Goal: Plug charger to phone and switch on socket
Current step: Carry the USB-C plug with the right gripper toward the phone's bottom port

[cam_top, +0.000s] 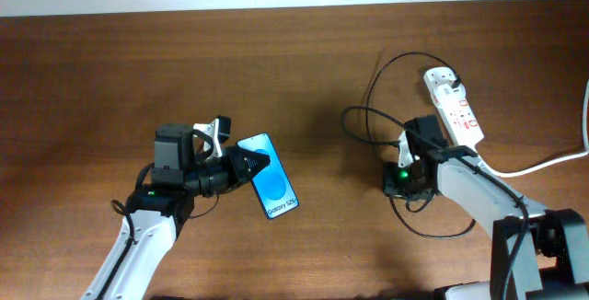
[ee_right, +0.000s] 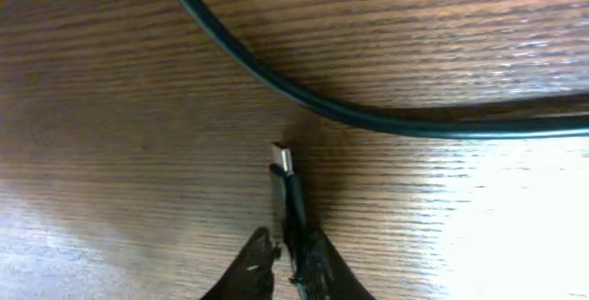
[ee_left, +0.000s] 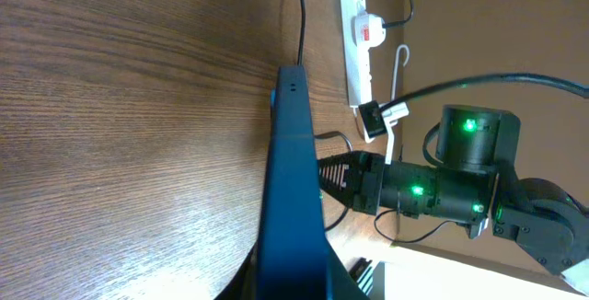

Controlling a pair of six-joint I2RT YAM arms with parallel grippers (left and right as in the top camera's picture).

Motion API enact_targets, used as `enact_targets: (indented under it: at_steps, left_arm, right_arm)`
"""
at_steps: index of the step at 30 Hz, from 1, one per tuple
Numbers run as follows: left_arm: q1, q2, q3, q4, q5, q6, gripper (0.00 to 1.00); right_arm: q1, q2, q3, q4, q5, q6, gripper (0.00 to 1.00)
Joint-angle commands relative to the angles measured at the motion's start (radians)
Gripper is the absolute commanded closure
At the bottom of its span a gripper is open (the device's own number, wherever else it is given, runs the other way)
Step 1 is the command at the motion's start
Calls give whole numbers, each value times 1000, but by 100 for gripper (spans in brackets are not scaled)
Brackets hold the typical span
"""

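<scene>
At bench [cam_top: 92, 79] right | my right hand [ee_right: 287, 256] pinches charger [ee_right: 293, 199] behind its tip, cable looks limp | left hand [cam_top: 245, 163] grips phone [cam_top: 272, 190]

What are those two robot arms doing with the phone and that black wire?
The left gripper holds the phone by one end, its blue screen lit. The right gripper pinches the charger just behind its small metal tip, low over the table. The two are far apart, so the charger is not in the phone yet. The white socket lies over on the right side, and neither arm is touching it.
</scene>
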Motion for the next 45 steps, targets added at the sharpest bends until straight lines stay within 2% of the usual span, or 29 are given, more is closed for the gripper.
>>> enact_targets:
  at_steps: [1, 3, 7, 10, 14, 16, 18, 19, 21, 23, 27, 31, 33, 35, 39, 42, 45]
  left_arm:
    - [6, -2, 8, 6, 23, -6, 92]
    - [6, -2, 8, 6, 26, -6, 100]
    - [6, -2, 8, 13, 42, -1, 100]
    - [6, -2, 8, 162, 174, 43, 100]
    - [6, -2, 8, 343, 284, 41, 100]
    - [6, -2, 8, 377, 298, 35, 100]
    - [6, -2, 8, 410, 295, -29, 100]
    - [6, -2, 8, 480, 295, -109, 100]
    - [6, -2, 8, 604, 275, -312, 100]
    - [6, -2, 8, 654, 230, -442, 100]
    - [5, -1, 8, 649, 170, -546, 100]
    - [3, -1, 8, 649, 163, -546, 100]
    - [3, -1, 8, 629, 159, -549, 100]
    - [3, -1, 8, 577, 153, -548, 100]
    - [13, 7, 8, 571, 204, -469, 100]
    - [26, 26, 8, 575, 267, -409, 100]
    - [26, 48, 8, 575, 274, -404, 100]
  right_arm:
    - [7, 79, -75, 24, -22, -6, 96]
    - [7, 79, -75, 47, -69, -6, 96]
    - [7, 76, -61, 60, -255, -79, 96]
    - [7, 37, -39, -1, -570, -256, 96]
    - [7, -57, -39, -84, -840, -403, 96]
    - [7, -118, -39, -137, -998, -481, 96]
    - [7, -161, -39, -177, -1120, -549, 96]
    - [7, -181, -39, -192, -1163, -568, 96]
    - [8, -196, -39, -195, -1202, -568, 96]
    - [8, -196, -39, -195, -1263, -593, 96]
    - [8, -196, -39, -180, -1307, -603, 96]
    - [53, -196, -36, -154, -1285, -583, 96]
    - [106, -196, -23, -68, -1191, -414, 96]
    - [172, -196, 2, -1, -1170, -344, 96]
    - [230, -197, 11, -37, -1154, -340, 96]
    - [230, -197, 26, -32, -1245, -337, 96]
    - [230, -197, 55, -32, -1251, -337, 96]
